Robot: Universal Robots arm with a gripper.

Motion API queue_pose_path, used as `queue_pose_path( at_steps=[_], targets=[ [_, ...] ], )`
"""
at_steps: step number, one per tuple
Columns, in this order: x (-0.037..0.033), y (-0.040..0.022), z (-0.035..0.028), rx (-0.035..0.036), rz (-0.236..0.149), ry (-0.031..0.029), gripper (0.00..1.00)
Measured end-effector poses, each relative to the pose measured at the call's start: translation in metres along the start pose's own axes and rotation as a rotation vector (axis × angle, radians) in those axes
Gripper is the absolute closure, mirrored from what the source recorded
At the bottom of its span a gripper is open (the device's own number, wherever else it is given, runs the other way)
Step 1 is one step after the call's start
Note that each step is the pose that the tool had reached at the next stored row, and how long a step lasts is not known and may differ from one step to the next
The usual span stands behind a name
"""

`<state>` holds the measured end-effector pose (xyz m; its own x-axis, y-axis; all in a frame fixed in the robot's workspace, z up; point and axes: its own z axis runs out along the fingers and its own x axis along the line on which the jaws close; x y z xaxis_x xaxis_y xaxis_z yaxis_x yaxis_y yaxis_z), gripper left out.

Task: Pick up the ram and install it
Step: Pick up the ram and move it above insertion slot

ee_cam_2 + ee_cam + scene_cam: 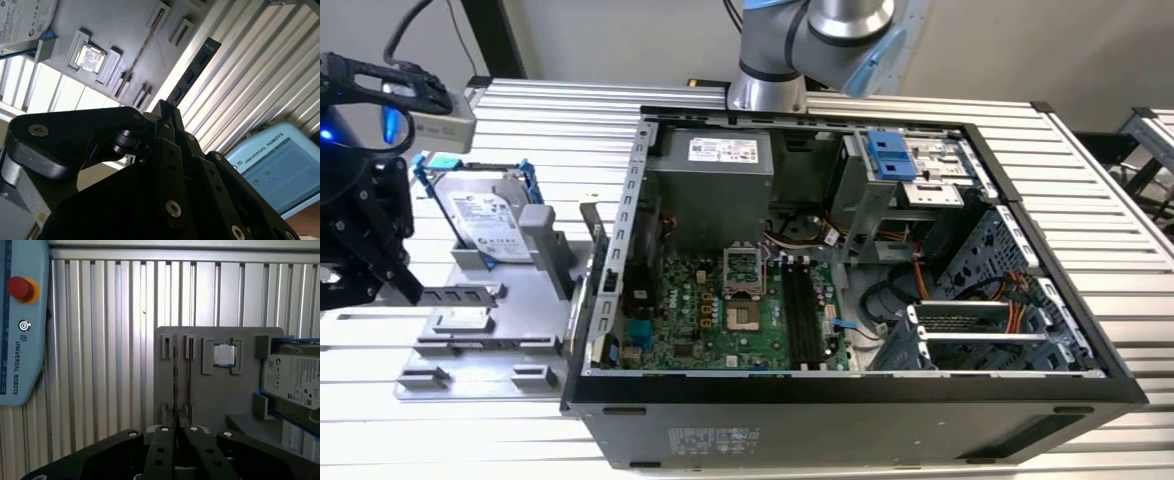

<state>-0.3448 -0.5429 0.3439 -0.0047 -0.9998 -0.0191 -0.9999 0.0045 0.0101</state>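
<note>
Slatted alu table (pixel 1094 170) carries everything. Open PC case (pixel 854 250) lies w/ its side panel off, butted against the grey holder plate (pixel 494 345) on the plate's edge toward the exterior view's right. Mobo inside the case, w/ long black slots (pixel 807 310) showing nothing seated in them.

Teach pendant (pixel 22 325) lies on the table, well apart from the plate.

Gripper (pixel 367 270) hangs over the plate's edge toward the exterior view's left, above the plate and not touching anything on it. In both wrist views the jaws are drawn close together, tips meeting or nearly so, w/ the ram held between them.

Hard drive (pixel 487 215) in a blue frame stands tilted in the plate's tall bracket, at the plate's end farthest from the exterior camera.

Another ram (pixel 141 50) sits edge-on in the plate's small slotted posts, a thin stick spanning between a post at each end. It's apart from the fingertips (pixel 167 112).

Small square silver chip (pixel 223 355) rests in its own pocket on the plate, between the ram's posts and the hard drive.
</note>
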Motion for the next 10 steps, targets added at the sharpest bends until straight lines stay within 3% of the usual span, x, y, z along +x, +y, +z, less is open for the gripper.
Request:
queue_pose_path(
  at_steps=[10],
  targets=[
    [-0.0003, 0.0002, -0.016, 0.0, 0.0, 0.0001, 1.0]
  ],
)
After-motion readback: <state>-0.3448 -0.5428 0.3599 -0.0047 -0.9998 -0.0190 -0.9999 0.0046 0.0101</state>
